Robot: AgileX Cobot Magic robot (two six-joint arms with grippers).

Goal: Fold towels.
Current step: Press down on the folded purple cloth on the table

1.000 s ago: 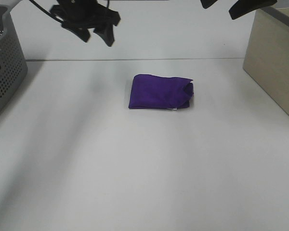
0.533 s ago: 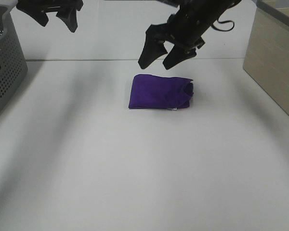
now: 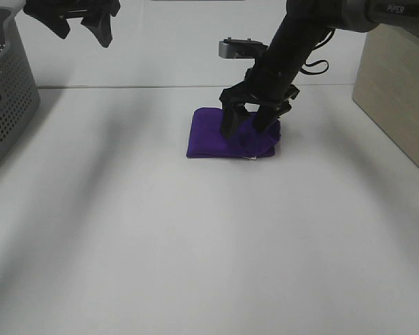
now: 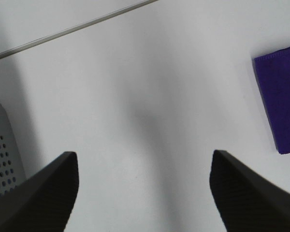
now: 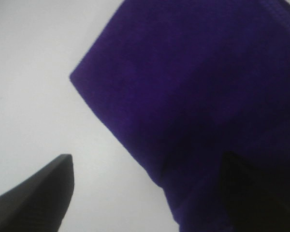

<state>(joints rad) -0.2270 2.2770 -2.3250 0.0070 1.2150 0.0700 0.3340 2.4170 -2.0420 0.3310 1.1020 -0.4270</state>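
The purple towel [image 3: 213, 136] lies folded into a small rectangle on the white table, a little behind its middle. A bit of white tag [image 3: 252, 158] shows at its front edge. My right gripper [image 3: 246, 128] is open and points down onto the right half of the towel, with one finger on each side of the fold. In the right wrist view the towel [image 5: 193, 92] fills most of the picture between the spread fingers [image 5: 38, 193]. My left gripper [image 3: 80, 29] is open and empty, high at the back left. The left wrist view shows the towel's edge [image 4: 280, 96].
A grey perforated basket [image 3: 7, 105] stands at the left edge; it also shows in the left wrist view [image 4: 0, 164]. A pale wooden box [image 3: 398, 91] stands at the right edge. The table's back edge [image 3: 126, 86] runs behind the towel.
My right arm has swung in from the top right and come down onto the towel with its fingers spread. My left gripper moved left earlier and has since stayed still.
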